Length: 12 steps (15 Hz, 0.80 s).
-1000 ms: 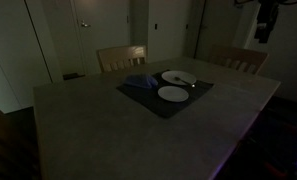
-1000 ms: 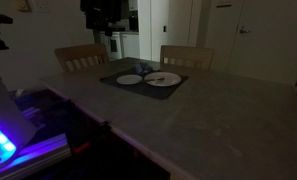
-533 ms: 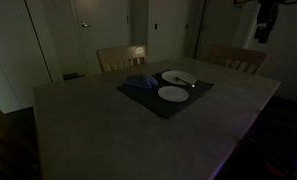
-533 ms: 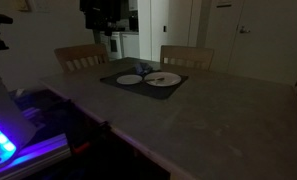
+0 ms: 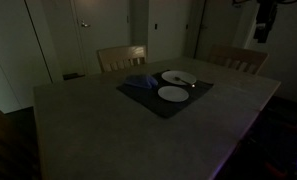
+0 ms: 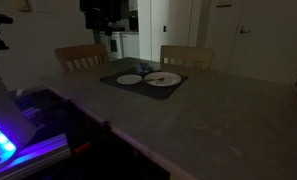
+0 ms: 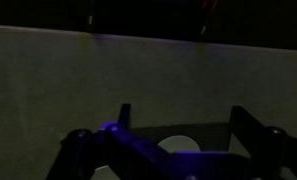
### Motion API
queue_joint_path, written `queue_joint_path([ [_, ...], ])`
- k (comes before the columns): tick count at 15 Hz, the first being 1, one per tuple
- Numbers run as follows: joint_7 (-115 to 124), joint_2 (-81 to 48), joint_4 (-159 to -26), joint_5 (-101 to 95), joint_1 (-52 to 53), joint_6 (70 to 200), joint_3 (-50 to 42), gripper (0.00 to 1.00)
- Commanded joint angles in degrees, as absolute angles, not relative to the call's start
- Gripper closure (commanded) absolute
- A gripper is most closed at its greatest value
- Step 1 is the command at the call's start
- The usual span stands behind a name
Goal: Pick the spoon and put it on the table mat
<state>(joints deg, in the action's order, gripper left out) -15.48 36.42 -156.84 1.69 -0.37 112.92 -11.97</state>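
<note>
Wrist view: gripper (image 7: 179, 112) spread wide, empty, high above table mat (image 5: 148, 101). Spoon (image 6: 156, 79) lies on plate (image 6: 174, 80); second plate (image 6: 129, 79) beside.

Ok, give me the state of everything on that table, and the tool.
Tool: open, empty, high above the table.
Spoon: lying on a plate, not yet on the mat.
Other plate: flat, empty.
Cloth: crumpled on the mat.
Mat: laid flat.
</note>
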Motion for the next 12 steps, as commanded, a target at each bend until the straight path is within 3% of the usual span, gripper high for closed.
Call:
queue_joint_path([
  [1, -17.0, 32.8, -154.9, 2.2, -0.1, 113.4, -10.6, 0.00],
  [12, -18.7, 23.7, -150.7, 3.0, 2.0, 113.6, -8.3, 0.00],
])
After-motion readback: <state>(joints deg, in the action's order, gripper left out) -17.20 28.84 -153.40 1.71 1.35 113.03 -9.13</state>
